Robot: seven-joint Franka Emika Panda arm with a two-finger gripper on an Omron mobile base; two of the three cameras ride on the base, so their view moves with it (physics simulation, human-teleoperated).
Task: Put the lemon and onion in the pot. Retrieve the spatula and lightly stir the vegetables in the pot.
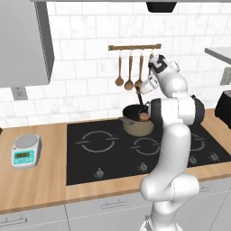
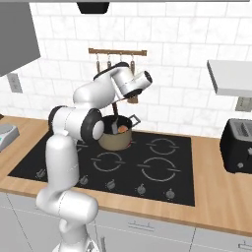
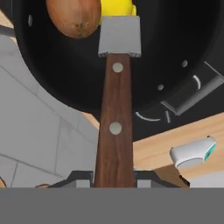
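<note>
Looking down the end effector (image 3: 114, 177), I have it clamped on the brown handle of the spatula (image 3: 114, 100), and that is the relation my next move turns on. The tool's long axis runs straight out from the jaws, handle nearest me, grey blade at the far end and already inside the pot (image 3: 183, 39). Just past the blade's far edge sits the lemon (image 3: 117, 7), touching or nearly touching it. The onion (image 3: 73, 16) lies beside the blade, off to its left in the hand view, close but with a sliver of dark pot floor between.

From the right base view, the pot (image 2: 116, 139) stands on a rear burner of the cooktop (image 2: 162, 167), and the arm leans over it with the handle slanting down into it.

My judgement: both vegetables are in, so stirring is what remains. A small sideways sweep of the blade would nudge the onion; pushing along the axis would shove the lemon against the wall.
</note>
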